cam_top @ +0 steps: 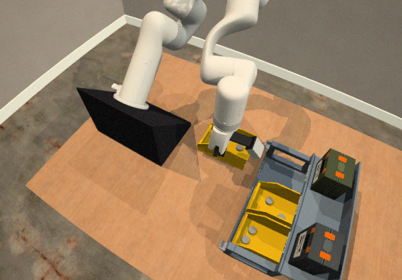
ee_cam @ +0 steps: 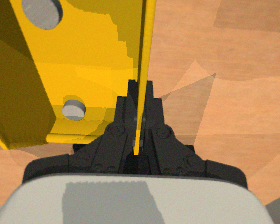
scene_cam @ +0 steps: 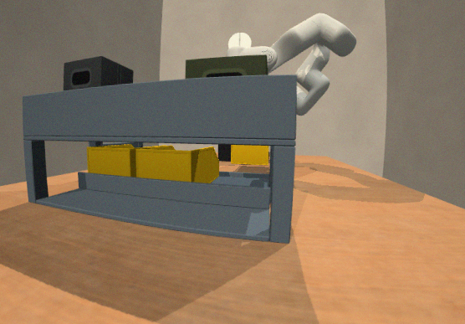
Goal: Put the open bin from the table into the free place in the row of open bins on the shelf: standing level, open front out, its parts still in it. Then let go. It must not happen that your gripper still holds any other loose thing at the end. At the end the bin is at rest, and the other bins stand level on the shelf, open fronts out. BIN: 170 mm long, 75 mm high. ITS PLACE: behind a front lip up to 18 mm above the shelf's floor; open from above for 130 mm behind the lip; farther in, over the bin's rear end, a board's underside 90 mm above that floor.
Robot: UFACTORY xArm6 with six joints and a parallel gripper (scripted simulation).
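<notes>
The yellow open bin (cam_top: 232,159) (scene_cam: 250,155) (ee_cam: 83,60) is beside the shelf rack (cam_top: 280,176) (scene_cam: 167,114), looks slightly above the table and roughly level, its tall rear end toward the rack. Two grey round parts (ee_cam: 42,12) (ee_cam: 74,110) lie in it. My gripper (cam_top: 217,152) (ee_cam: 139,95) is shut on the bin's side wall, one finger inside and one outside. Two other yellow bins (cam_top: 276,196) (cam_top: 262,236) stand level in the rack, open fronts out, with grey parts inside. The free place is at the rack's far end in the top view, beside them.
A green case (cam_top: 334,173) (scene_cam: 226,65) and a dark grey case (cam_top: 319,249) (scene_cam: 98,72) stand on the rack's upper board. A front lip and end frame border the free place. A black block with a white end (cam_top: 257,149) overhangs the held bin near the rack.
</notes>
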